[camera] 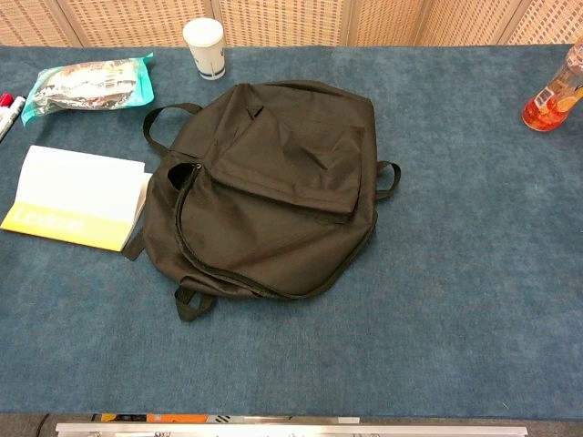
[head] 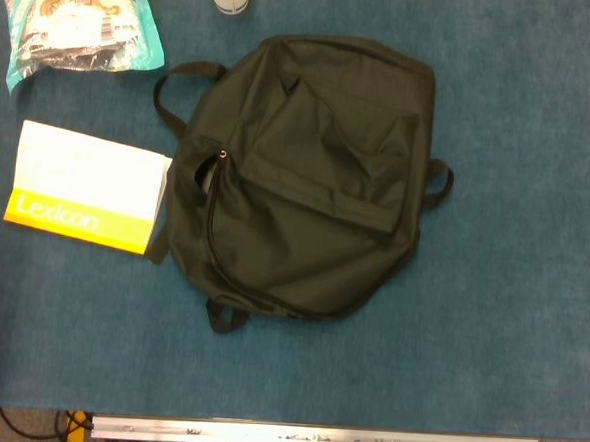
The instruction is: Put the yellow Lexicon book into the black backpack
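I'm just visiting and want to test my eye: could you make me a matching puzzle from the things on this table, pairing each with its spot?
Things:
1. Lexicon book
2. black backpack
3. white paper cup
4. orange drink bottle

Places:
A. far right edge of the table
B. middle of the table
C. far side, just beyond the backpack
D. left of the backpack, lying flat

Pairs: 1-D, 2-B, 3-C, 4-A
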